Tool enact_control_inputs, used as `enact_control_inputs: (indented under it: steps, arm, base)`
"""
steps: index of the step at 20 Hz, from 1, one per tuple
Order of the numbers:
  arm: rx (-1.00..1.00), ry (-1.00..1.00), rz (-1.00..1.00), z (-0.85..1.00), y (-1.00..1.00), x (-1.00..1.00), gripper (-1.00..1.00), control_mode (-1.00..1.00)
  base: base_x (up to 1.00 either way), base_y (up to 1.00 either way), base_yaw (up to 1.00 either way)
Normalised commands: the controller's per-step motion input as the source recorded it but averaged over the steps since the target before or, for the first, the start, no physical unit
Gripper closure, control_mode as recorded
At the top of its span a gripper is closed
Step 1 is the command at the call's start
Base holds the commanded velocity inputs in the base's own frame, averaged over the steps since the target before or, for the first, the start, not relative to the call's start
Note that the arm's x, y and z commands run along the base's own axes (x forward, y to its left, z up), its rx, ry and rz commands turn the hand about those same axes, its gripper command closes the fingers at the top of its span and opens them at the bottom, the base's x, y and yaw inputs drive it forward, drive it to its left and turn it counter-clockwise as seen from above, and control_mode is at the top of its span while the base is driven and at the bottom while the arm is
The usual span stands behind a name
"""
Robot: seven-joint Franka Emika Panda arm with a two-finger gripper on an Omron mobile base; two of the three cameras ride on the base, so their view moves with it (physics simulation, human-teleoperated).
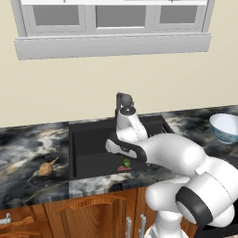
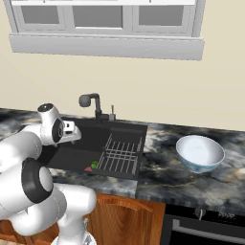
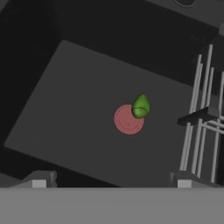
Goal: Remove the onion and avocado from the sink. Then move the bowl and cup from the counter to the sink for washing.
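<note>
Onion already on the table; avocado step in hand, fruit on sink floor by the drain. Claw hovers above, spread wide, empty; next: descend, centre, close.

You see black rectangular recessed sink; small green avocado on floor, touching red disc. Wire rack at avocado's 3 o'clock. Wide white blue-rimmed bowl on marbled stone counter.

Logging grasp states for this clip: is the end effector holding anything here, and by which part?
Nothing is held. The end effector hangs open above the sink, with the avocado lying free on the basin floor below.
</note>
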Motion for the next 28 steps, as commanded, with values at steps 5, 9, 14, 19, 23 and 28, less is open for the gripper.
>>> enact_control_inputs:
  steps: [5,9,14,19,23,28]
  arm:
    - [0.0,0.0,0.0,-0.11,0.0,0.09,-1.0,-1.0]
    - [0.0,0.0,-0.02,-0.12,0.0,0.08,-1.0,-1.0]
    - [0.0,0.0,-0.07,-0.11,0.0,0.03,-1.0,-1.0]
    - [0.0,0.0,-0.12,-0.09,0.0,0.01,-1.0,-1.0]
    - [0.0,0.0,-0.15,-0.08,-0.01,0.02,-1.0,-1.0]
    - [0.0,0.0,-0.04,-0.08,-0.04,0.01,-1.0,-1.0]
  base:
    - [0.0,0.0,0.0]
    - [0.0,0.0,0.0]
    - [0.0,0.0,0.0]
    - [0.0,0.0,0.0]
    - [0.0,0.0,0.0]
    - [0.0,0.0,0.0]
